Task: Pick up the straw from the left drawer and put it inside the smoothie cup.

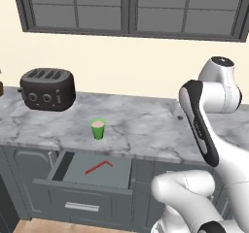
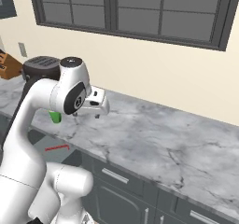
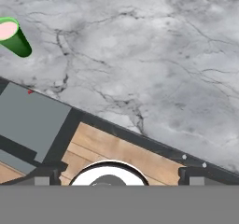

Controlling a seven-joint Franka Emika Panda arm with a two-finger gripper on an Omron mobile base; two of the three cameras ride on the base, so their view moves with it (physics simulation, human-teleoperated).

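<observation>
Nothing done yet: straw (image 1: 98, 167) lies in the open drawer (image 1: 92, 176), cup (image 1: 98, 129) strawless, gripper (image 2: 95, 107) wide, empty.

A bright red straw (image 1: 98, 167) lies in the grey left drawer (image 1: 121, 176). The smoothie cup (image 1: 98, 129) is green, pinkish-beige on top. The desk (image 1: 146, 125) is grey-veined white marble; the toaster (image 1: 47, 89) black.

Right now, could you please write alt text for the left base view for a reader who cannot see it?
A red straw lies flat in the open left drawer below a marble counter. A green smoothie cup stands upright on the counter above it, a black toaster sits farther left, and the white arm rises at right.
</observation>
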